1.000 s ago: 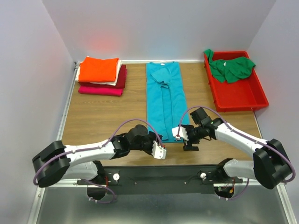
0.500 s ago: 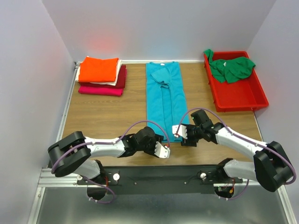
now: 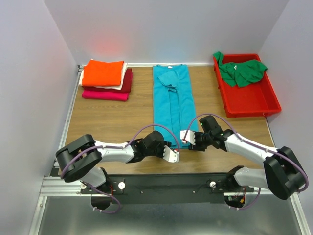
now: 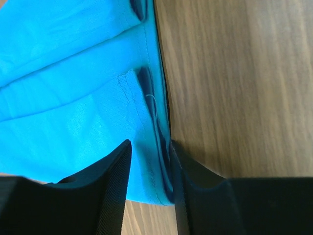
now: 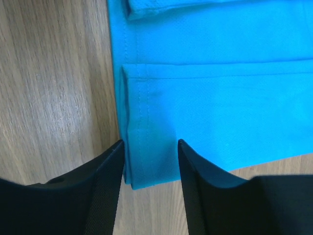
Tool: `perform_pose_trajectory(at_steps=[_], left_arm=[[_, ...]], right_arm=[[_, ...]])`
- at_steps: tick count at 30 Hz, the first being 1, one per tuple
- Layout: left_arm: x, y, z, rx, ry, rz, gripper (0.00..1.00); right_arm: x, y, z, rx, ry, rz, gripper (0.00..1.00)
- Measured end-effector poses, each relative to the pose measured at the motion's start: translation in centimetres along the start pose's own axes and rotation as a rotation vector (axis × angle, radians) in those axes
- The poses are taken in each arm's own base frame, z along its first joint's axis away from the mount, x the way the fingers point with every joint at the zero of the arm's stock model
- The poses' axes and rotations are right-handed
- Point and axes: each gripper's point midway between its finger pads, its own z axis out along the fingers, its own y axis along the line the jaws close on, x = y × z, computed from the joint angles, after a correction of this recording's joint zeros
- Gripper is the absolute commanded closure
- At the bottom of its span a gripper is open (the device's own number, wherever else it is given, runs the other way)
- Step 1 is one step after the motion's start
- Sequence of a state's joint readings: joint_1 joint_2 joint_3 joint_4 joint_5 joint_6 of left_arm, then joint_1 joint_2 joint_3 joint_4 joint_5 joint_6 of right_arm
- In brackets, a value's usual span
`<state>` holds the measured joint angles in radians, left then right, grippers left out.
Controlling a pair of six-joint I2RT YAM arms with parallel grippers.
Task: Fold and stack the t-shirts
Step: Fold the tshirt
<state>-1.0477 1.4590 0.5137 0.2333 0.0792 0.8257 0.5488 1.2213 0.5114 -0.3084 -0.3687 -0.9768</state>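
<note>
Even, bright light with soft shadows; both wrist views sharp, the black fingers (image 4: pixel 112 196) underexposed.

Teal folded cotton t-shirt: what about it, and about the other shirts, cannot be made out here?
Top view: the teal t-shirt's near hem corners, covered by the left gripper and right gripper.
Left wrist view: whether the fingers pinch the hem yet; cloth hides contact.
Top view: shirts under the folded orange t-shirt; only edges show.
</note>
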Motion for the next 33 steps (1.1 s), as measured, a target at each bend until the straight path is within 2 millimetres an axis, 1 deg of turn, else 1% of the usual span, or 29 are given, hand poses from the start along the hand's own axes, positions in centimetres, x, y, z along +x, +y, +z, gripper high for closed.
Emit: perform_pose_trajectory(at_steps=[1,3,4,6,7,9,13,16,18,19,23,24,26,29,31,32,33], left_arm=[[0.0,0.1,0.1,0.000,0.001,-0.001,0.62],[0.2,0.2,0.3,0.003,0.008,-0.003,0.71],[0.3,0.2,0.3,0.004,0.011,-0.005,0.81],[0.5,0.1,0.4,0.008,0.019,-0.004,0.90],[0.6,0.0,0.4,0.013,0.024,-0.006,1.00],[0.7,0.0,0.3,0.015,0.027,-0.008,1.00],[0.4,0.1,-0.2,0.013,0.016,-0.006,1.00],[-0.6,0.3,-1.2,0.007,-0.028,0.000,1.00],[-1.8,0.7,-2.1,0.001,-0.079,0.008,1.00],[-2.1,0.8,-2.4,0.001,-0.090,0.010,1.00],[-3.7,0.5,-3.7,0.031,-0.159,0.015,1.00],[-4.2,0.5,-4.1,0.041,-0.173,0.018,1.00],[-4.6,0.8,-4.4,0.047,-0.183,0.024,1.00],[-4.6,1.9,-4.4,0.042,-0.174,0.028,1.00],[-3.9,3.4,-4.1,0.022,-0.151,0.016,1.00],[-3.4,4.6,-4.0,0.007,-0.135,0.004,1.00],[-2.6,6.2,-3.8,-0.019,-0.114,-0.009,1.00]], right_arm=[[0.0,0.0,0.0,0.002,0.002,0.003,0.55],[0.1,-0.2,0.2,0.006,0.006,0.008,0.64],[0.2,-0.3,0.3,0.010,0.009,0.007,0.73],[0.3,-0.5,0.4,0.016,0.016,0.013,0.83],[0.4,-0.5,0.4,0.017,0.019,0.019,0.92],[0.4,-0.6,0.5,0.022,0.024,0.023,0.98],[0.5,-0.5,0.3,0.019,0.027,0.043,0.99],[0.3,0.1,-0.2,0.007,0.022,0.063,0.99],[-0.3,0.4,-0.7,-0.002,0.003,0.071,1.00],[-0.8,0.4,-1.2,-0.006,-0.013,0.076,1.00],[-3.0,0.3,-2.9,-0.017,-0.073,0.086,1.00],[-3.3,0.2,-3.2,-0.015,-0.079,0.091,1.00],[-4.1,-0.4,-3.8,-0.009,-0.087,0.107,0.99],[-5.4,-2.4,-4.4,0.016,-0.084,0.130,1.00],[-5.8,-4.1,-4.5,0.039,-0.053,0.152,1.00],[-6.0,-5.2,-4.4,0.052,-0.037,0.161,1.00],[-6.2,-6.5,-4.2,0.066,-0.024,0.169,1.00]])
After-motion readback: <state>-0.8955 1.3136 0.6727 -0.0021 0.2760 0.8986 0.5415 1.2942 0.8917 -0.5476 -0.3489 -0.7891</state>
